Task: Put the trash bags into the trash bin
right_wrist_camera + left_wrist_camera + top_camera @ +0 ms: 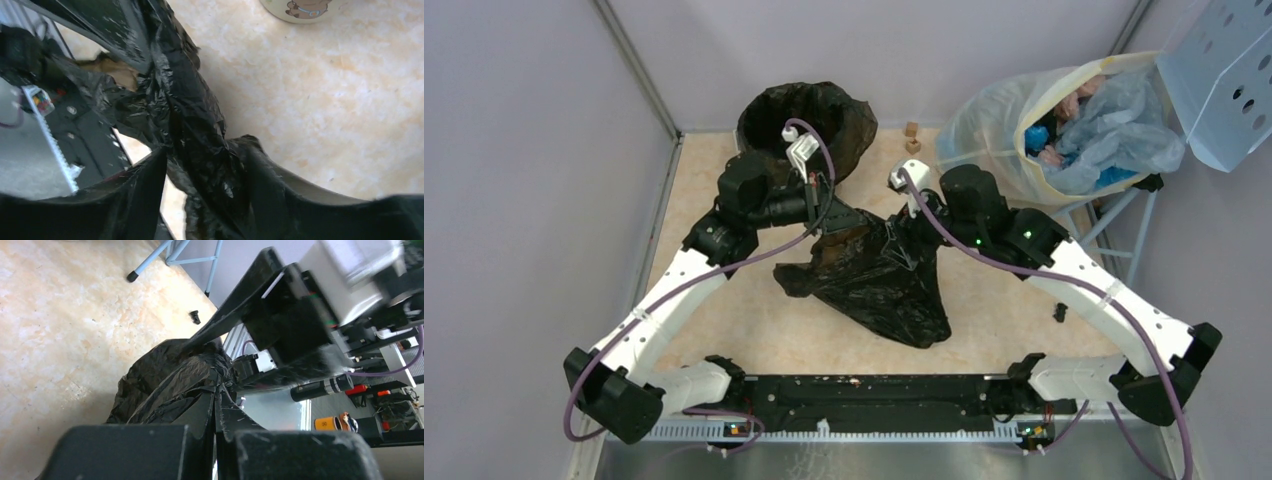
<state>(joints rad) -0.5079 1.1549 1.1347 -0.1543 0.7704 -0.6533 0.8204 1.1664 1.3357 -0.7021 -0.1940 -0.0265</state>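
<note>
The trash bin [809, 125], black liner over its rim, stands at the back of the table. Its cream body shows at the top of the right wrist view [300, 10]. A wrinkly black trash bag [879, 280] hangs in a triangle between both grippers, its lower part on the table. My left gripper [834, 218] is shut on the bag's upper left edge, and the film [160, 380] bunches at its fingertips [218, 385]. My right gripper [914, 225] is closing on the upper right edge. A twisted strand of bag [195, 115] runs between its fingers [150, 175].
A large translucent sack [1064, 120] of rubbish sits at the back right on a blue-legged stand [1114, 220], beside a perforated light-blue panel [1224, 80]. Two small wooden blocks [912, 137] lie by the bin. A small black piece [1060, 312] lies at the right.
</note>
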